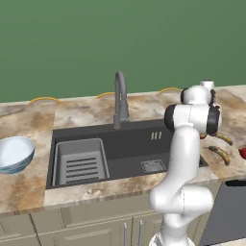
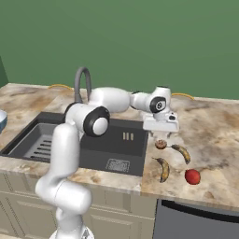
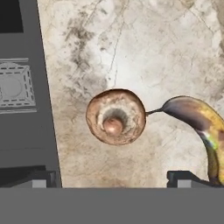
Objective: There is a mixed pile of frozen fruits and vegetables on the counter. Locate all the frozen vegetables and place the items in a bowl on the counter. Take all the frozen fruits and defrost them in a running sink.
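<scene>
At the left edge of the left base view the bowl (image 1: 14,153) is cut off, and at the right edge only a sliver of the red piece (image 1: 243,153) shows. In the hand view a banana (image 3: 199,124) runs off the right edge.

A dark-grey sink (image 1: 120,149) is sunk into the marbled counter (image 1: 86,113), with a slotted grey rack (image 1: 79,161) in its left part, a square drain (image 1: 153,166) to the right and a tall arched faucet (image 1: 120,98) behind. The pale-blue bowl (image 1: 14,153) sits on the counter at the left edge. Right of the white arm (image 1: 185,158), two bananas (image 1: 220,154) lie near each other on the counter, and a red piece (image 1: 243,153) shows at the frame's right edge.
</scene>
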